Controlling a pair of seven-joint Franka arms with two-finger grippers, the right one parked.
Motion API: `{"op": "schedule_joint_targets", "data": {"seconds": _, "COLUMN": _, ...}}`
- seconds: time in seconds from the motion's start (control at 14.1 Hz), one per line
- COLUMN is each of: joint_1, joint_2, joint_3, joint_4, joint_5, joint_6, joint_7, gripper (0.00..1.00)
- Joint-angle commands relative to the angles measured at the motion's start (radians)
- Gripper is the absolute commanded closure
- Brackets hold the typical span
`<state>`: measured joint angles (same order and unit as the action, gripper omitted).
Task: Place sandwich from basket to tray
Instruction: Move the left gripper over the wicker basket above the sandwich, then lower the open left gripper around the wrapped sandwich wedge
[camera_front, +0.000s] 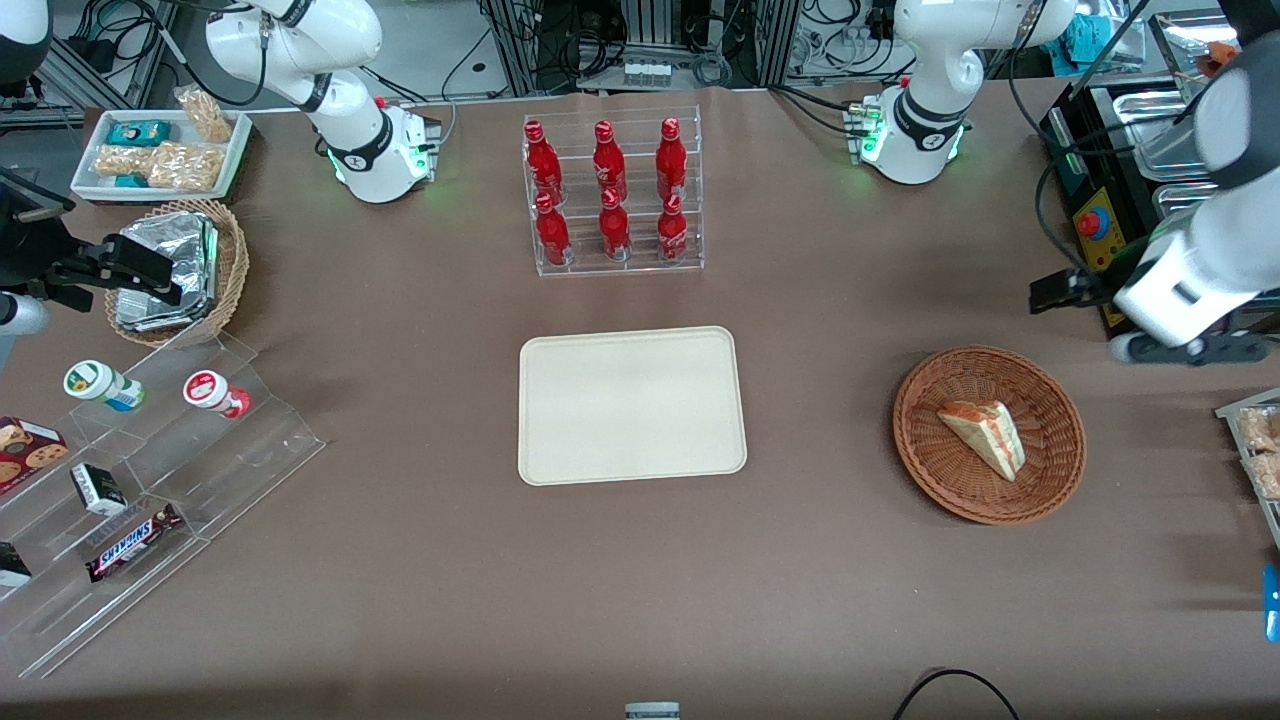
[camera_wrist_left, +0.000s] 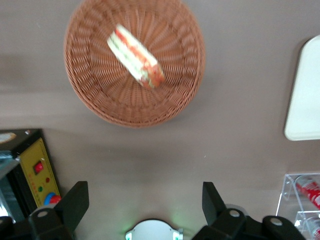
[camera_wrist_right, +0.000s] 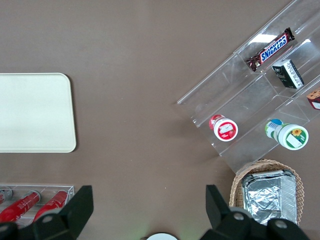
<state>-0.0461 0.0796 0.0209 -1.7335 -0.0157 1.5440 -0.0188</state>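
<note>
My pincer (camera_wrist_left: 141, 200) hangs open above bare worktop (camera_front: 820, 560), clear of the wicker basket (camera_wrist_left: 90, 95). The wrapped sandwich wedge (camera_wrist_left: 136, 56) lies inside it; the cream tray (camera_front: 632, 405) sits well apart.

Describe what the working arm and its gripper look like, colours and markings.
The left arm is glossy white with dark grey joint sections; its base carries a black band and green lights. The gripper has black, wedge-shaped fingers, spread open.
</note>
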Motion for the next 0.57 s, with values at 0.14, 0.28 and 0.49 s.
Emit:
{"op": "schedule_joint_targets", "data": {"seconds": 0.14, "joint_1": 0.002, "joint_2": 0.061, "joint_3": 0.005, "joint_4": -0.147, "joint_5": 0.0, "joint_6": 0.228, "joint_7": 0.002, "gripper": 0.0}}
{"op": "schedule_joint_targets", "data": {"seconds": 0.28, "joint_1": 0.002, "joint_2": 0.066, "joint_3": 0.017, "joint_4": -0.228, "joint_5": -0.001, "joint_6": 0.362, "joint_7": -0.003, "gripper": 0.0}}
{"op": "schedule_joint_targets", "data": {"seconds": 0.49, "joint_1": 0.0, "joint_2": 0.078, "joint_3": 0.039, "joint_4": -0.299, "joint_5": -0.01, "joint_6": 0.516, "joint_7": -0.116, "gripper": 0.0}}
